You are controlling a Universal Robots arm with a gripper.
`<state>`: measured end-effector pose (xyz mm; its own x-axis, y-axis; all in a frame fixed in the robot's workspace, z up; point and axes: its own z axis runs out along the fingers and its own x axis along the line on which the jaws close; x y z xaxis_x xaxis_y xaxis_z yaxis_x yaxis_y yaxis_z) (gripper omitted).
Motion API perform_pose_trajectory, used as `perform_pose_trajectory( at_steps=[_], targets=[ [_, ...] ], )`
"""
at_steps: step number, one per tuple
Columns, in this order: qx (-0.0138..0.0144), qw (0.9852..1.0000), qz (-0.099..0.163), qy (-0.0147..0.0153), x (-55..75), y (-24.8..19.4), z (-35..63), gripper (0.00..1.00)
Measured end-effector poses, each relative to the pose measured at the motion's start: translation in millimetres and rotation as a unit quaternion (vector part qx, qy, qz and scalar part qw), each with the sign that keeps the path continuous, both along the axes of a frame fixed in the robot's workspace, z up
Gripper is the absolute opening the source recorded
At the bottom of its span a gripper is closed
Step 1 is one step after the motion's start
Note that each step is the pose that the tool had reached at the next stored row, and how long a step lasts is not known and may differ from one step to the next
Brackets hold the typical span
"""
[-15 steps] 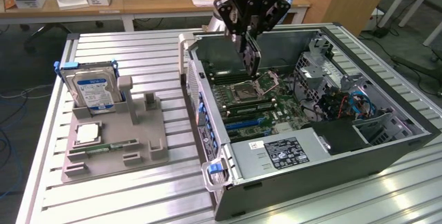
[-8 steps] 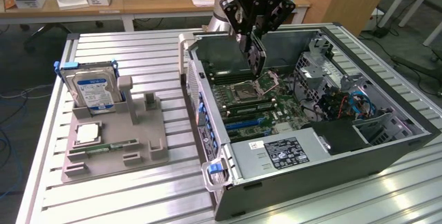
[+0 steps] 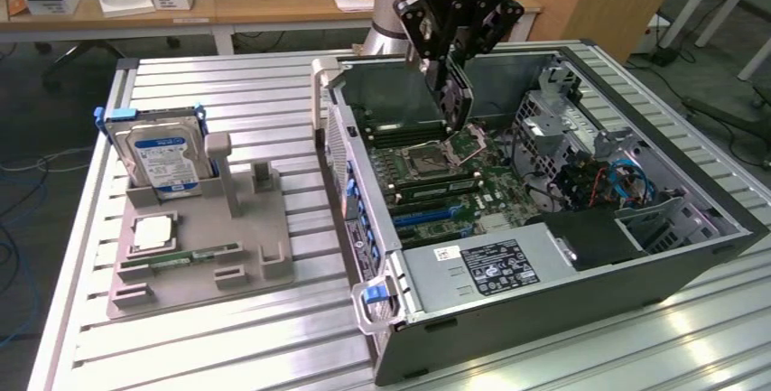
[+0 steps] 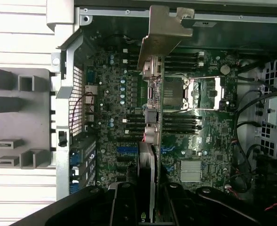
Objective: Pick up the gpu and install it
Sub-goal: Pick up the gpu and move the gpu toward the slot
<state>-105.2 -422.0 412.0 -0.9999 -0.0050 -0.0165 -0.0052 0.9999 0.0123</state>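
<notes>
My gripper (image 3: 454,64) is shut on the gpu (image 3: 457,107), a thin flat card that hangs edge-down inside the open computer case (image 3: 398,328), over the motherboard (image 3: 446,183) near the CPU socket. In the wrist view the gpu (image 4: 155,117) runs edge-on away from my gripper (image 4: 150,205), and its silver end bracket (image 4: 164,33) lies toward the case's far wall. The black fingers (image 4: 124,202) clamp the card from both sides. Blue expansion slots (image 3: 422,217) lie closer to the power supply than the card's lower edge.
A grey fixture (image 3: 199,246) on the slatted table at the exterior view's left holds a blue-labelled hard drive (image 3: 161,152), a square chip (image 3: 154,231) and a green memory stick (image 3: 181,257). Cables (image 3: 602,183) and a drive cage crowd the case's right side. A power supply (image 3: 494,265) fills its near end.
</notes>
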Motion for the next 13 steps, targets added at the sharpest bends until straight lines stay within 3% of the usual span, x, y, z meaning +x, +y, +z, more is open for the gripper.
perform_pose_trajectory(
  at_steps=[13],
  targets=[
    [-0.001, 1.0, 0.0, 0.0, 12.3, 0.1, -0.1, 0.27]
  ],
)
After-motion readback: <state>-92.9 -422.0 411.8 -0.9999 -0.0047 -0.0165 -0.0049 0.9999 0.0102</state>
